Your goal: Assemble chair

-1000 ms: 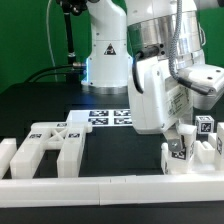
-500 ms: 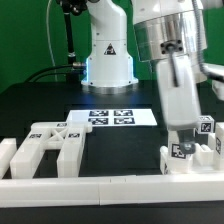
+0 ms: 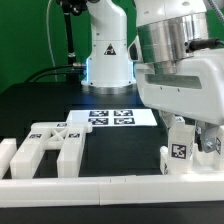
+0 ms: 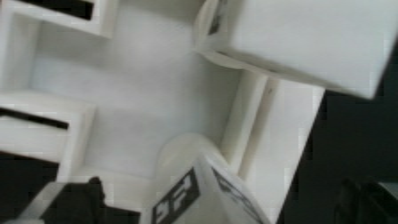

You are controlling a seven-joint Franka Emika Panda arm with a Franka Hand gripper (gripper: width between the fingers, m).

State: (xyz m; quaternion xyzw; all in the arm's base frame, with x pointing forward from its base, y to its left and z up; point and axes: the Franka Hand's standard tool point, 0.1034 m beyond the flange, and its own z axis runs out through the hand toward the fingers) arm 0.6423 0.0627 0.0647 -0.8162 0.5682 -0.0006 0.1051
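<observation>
The chair's joined white parts (image 3: 190, 160) stand at the exterior view's right, against the front rail. A tagged leg (image 3: 181, 151) rises from them. My gripper (image 3: 197, 133) hangs right over this group, its wide hand hiding the back of it. In the wrist view the tagged leg (image 4: 228, 192) stands between the jaws, with a gap between it and the dark finger (image 4: 79, 203) that shows. The gripper is open and grips nothing. More chair parts, a tagged frame with blocky ends (image 3: 48, 146), lie at the exterior view's left.
The marker board (image 3: 115, 117) lies flat in the middle of the black table. A plain white border rail (image 3: 90, 186) runs along the front edge. The robot's base (image 3: 108, 60) stands behind the marker board.
The jaws have gone from partly open to wide open. The hand has turned about its axis above the right-hand chair parts and now shows its broad side.
</observation>
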